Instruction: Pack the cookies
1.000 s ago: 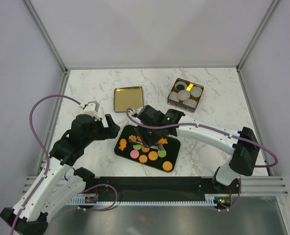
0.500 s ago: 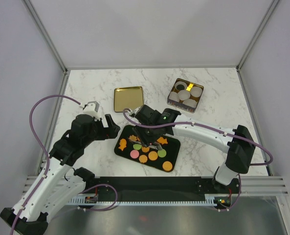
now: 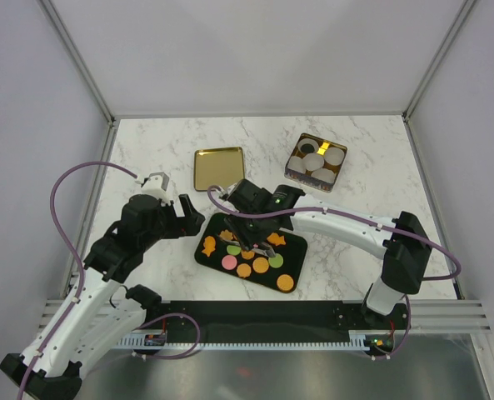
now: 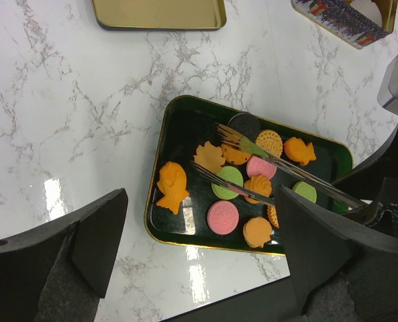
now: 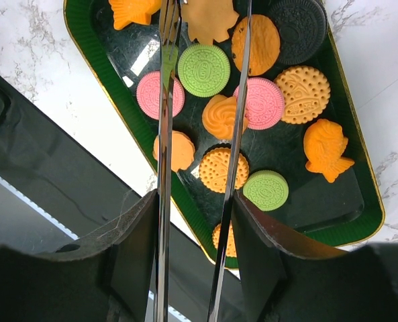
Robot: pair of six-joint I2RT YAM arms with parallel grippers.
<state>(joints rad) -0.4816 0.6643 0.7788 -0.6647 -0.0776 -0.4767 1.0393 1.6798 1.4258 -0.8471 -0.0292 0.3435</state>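
Observation:
The cookies [image 3: 248,255] lie on a dark tray with a gold rim [image 3: 205,258]: orange, pink, green and one dark. My right gripper [image 3: 251,223] hovers over the tray's left half, part open, holding metal tongs [image 5: 164,134]. The tongs' two arms are spread. Their tips straddle a green cookie [image 5: 203,70] and an orange leaf-shaped one [image 5: 209,20]; nothing is pinched between them. The left wrist view shows the tongs [image 4: 272,161] above the cookies [image 4: 223,216]. My left gripper [image 3: 190,218] is open and empty, just left of the tray [image 4: 160,221].
A gold tin lid [image 3: 219,167] lies behind the tray. An open tin [image 3: 316,160] holding white paper cups and one dark cookie stands at the back right. A black strip [image 3: 271,312] runs along the table's near edge.
My right gripper with the tongs has stayed almost in place over the tray. The left arm has not moved.

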